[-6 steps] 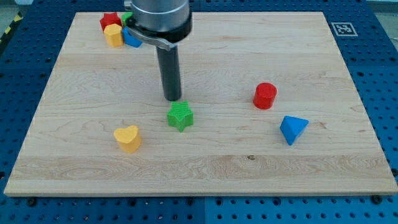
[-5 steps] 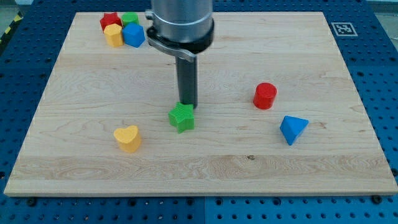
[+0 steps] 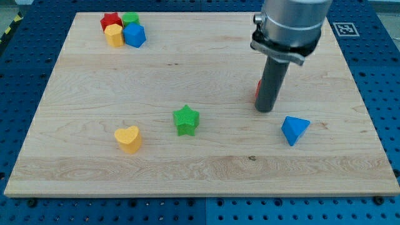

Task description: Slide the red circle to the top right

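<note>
Almost hidden, the red circle [image 3: 257,91] sits behind the tip [image 3: 265,110]; an off-centre push could send it sideways. No jaws exist.

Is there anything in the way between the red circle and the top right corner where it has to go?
No block is in the way. The red circle is mostly hidden behind my rod, and my tip sits right in front of it. The board toward the view's top right looks bare. The blue block sits lower, off that path.
</note>
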